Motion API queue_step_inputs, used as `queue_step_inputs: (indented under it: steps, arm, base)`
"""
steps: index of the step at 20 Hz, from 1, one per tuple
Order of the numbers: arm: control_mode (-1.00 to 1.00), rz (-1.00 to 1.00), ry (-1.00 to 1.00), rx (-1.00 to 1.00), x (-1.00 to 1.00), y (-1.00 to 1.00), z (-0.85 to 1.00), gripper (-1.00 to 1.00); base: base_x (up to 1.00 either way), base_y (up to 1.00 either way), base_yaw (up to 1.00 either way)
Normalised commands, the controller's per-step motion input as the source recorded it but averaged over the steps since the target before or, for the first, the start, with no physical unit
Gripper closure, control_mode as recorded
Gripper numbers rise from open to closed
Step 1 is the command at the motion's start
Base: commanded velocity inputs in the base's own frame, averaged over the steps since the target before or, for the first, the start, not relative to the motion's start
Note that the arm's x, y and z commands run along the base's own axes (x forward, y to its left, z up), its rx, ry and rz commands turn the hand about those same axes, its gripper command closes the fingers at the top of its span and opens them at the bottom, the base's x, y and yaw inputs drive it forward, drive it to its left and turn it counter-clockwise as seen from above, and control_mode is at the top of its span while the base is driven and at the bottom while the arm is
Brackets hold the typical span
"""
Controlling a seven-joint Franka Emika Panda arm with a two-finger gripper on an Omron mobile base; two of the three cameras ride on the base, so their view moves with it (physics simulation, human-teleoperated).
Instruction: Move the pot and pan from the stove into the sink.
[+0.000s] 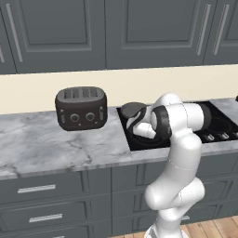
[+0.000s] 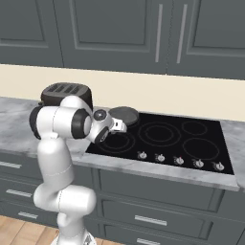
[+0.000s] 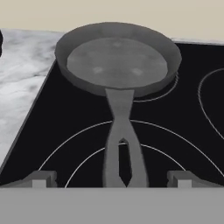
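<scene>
The pan (image 3: 118, 59), a shallow dark grey skillet, sits on the back left burner of the black stove (image 2: 167, 136), and it also shows as the pan (image 2: 123, 115) and the pan (image 1: 132, 109) in the base views. Its straight handle (image 3: 122, 144) points toward my hand. My gripper (image 3: 111, 179) is open just above the front left burner, with one fingertip on each side of the handle's near end and well apart from it; the gripper (image 2: 119, 127) hangs low over the glass. The pot and the sink are out of view.
A dark four-slot toaster (image 1: 81, 108) stands on the marble counter (image 1: 56, 144) left of the stove. A row of small silver knobs (image 2: 178, 161) lines the stove's front edge. Grey cabinets hang above the cream wall behind.
</scene>
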Motion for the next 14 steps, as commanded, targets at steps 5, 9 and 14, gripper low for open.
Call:
queue_step_inputs:
  steps: [5, 9, 14]
  arm:
    - [-1.00, 0.00, -0.02, 0.00, 0.05, 0.00, -0.08, 1.00]
    - [-1.00, 0.00, -0.02, 0.00, 0.03, -0.01, -0.08, 1.00]
    - [-1.00, 0.00, -0.01, 0.00, 0.02, -0.03, -0.05, 1.00]
  base:
    - [0.00, 0.00, 0.00]
    - [0.00, 0.00, 0.00]
    - [0.00, 0.00, 0.00]
